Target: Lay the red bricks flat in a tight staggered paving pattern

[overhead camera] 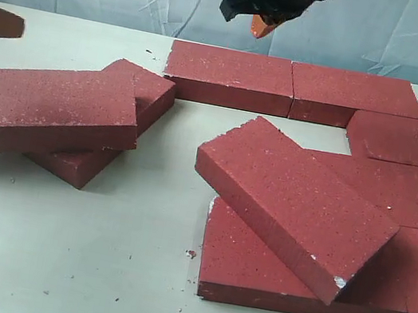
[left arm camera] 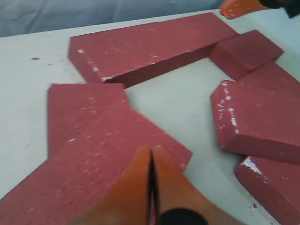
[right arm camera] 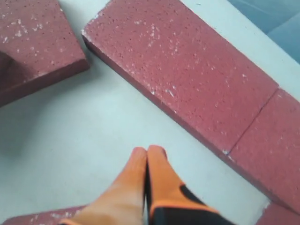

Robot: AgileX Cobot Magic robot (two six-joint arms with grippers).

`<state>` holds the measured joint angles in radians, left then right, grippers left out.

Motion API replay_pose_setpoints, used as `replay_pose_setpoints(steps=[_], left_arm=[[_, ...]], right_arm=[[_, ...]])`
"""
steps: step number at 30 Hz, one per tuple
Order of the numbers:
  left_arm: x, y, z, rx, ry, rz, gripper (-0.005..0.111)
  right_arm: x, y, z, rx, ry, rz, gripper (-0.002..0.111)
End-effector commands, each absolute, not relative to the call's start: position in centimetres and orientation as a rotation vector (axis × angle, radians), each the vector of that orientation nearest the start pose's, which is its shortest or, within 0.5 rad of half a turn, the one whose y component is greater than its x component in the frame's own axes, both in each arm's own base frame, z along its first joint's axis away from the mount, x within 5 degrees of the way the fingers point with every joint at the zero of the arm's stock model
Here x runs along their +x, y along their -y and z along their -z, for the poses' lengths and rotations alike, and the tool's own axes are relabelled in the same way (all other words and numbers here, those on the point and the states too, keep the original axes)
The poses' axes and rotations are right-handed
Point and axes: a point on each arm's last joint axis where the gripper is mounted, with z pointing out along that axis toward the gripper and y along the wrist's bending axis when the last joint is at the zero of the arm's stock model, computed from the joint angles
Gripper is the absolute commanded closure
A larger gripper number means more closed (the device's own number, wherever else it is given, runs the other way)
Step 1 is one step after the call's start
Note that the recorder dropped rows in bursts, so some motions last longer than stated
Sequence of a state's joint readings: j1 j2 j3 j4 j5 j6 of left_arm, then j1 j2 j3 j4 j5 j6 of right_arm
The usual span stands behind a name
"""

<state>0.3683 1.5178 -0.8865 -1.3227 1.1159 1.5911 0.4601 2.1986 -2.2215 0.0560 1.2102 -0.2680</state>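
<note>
1. We see both tools pinched shut and empty. Our right tool (overhead camera: 258,24) hovers at 12 o'clock, and our left tool (left arm camera: 151,157) is probably over the 9 o'clock pile (overhead camera: 78,117). Shut, they suit nudging.
2. The red bricks (overhead camera: 294,86) pave the table (overhead camera: 92,266) from 12 to 4 o'clock, and one tilted brick (overhead camera: 292,212) rides atop them.

Orange-fingered left gripper (left arm camera: 151,154) closed tip to tip over a dark-red, speckled rectangular brick (left arm camera: 93,183) lapping a second brick (left arm camera: 79,108). Long brick row (left arm camera: 150,44) beyond; white-chipped brick (left arm camera: 262,117) across a strip of pale table (left arm camera: 183,103).
</note>
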Motion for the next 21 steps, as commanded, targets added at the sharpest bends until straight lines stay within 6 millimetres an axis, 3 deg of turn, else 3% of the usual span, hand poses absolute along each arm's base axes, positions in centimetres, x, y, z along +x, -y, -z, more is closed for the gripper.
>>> replay_pose_setpoints(steps=[1,7,13,21], left_arm=[[29.0,1.8,-25.8,0.675,-2.007,0.800,0.107],[29.6,7.8,-25.0,0.804,-2.032,0.609,0.107],[29.2,11.2,-24.6,0.841,-2.022,0.630,0.107],[30.8,15.0,-22.0,0.920,-2.074,0.672,0.107]], right_arm=[[40.1,-19.9,-31.5,-0.926,-2.559,-0.106,0.109],[34.4,-16.6,-32.3,-0.966,-2.632,-0.028,0.109],[28.9,-13.8,-31.5,-1.073,-2.636,0.015,0.109],[23.3,-11.0,-31.3,-0.980,-2.467,-0.054,0.109]])
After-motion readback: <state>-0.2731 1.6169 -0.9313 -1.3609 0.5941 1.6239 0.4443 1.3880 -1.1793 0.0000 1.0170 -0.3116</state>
